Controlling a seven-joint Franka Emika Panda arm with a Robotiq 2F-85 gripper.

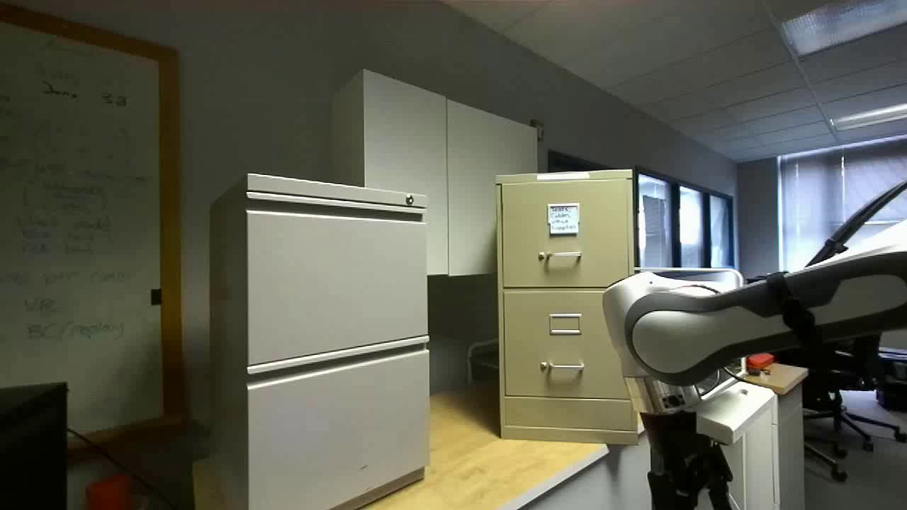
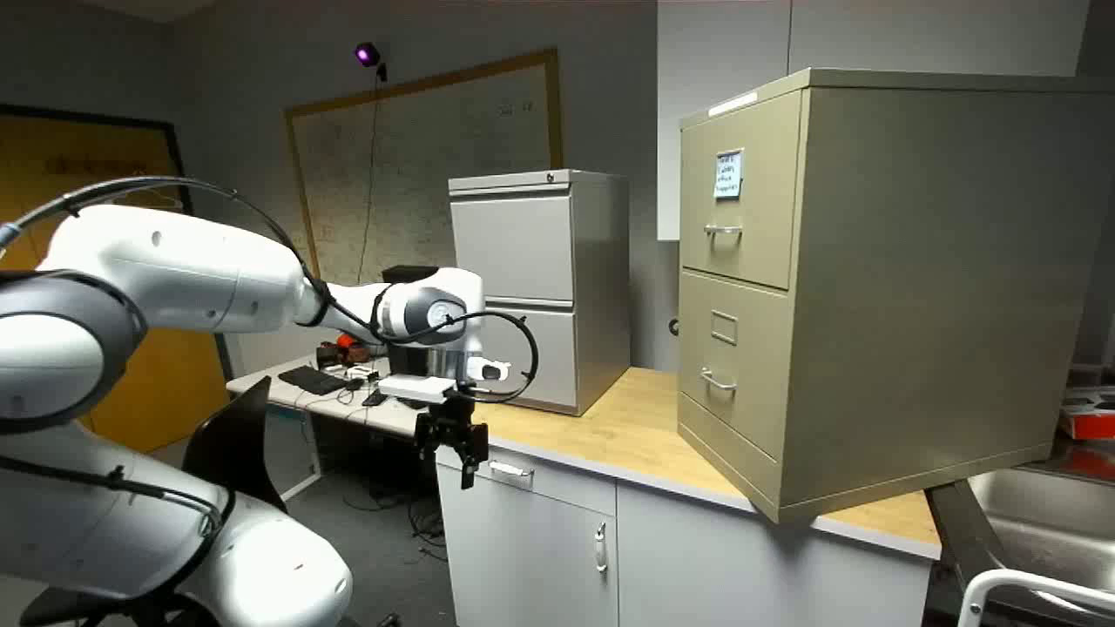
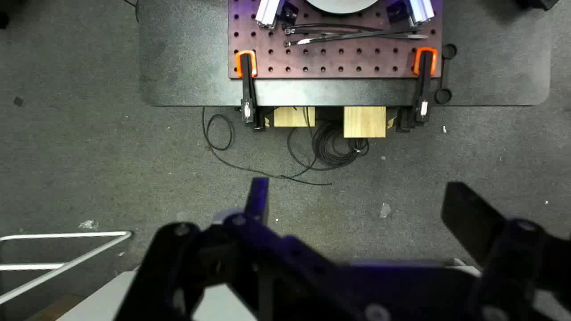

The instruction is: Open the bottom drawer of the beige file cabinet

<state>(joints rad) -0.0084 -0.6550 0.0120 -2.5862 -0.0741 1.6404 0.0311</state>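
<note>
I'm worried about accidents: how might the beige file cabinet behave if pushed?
The beige file cabinet is probably stiff and heavy, being large and metal-looking. It might tip forward, since a front bottom corner juts past the counter.

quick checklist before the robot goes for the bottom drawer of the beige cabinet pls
1. Gripper open: ok, jaws apart in the wrist view.
2. Bottom drawer shut: ok, front looks flush.
3. Handle unobstructed: ok, fully visible in both exterior views.
4. Gripper at handle: not ok, it hangs apart from it, pointing down.
5. Cabinet fully on counter: not ok, a bottom front corner overhangs the edge.
6. Bottom drawer unlocked: cannot tell.
</note>
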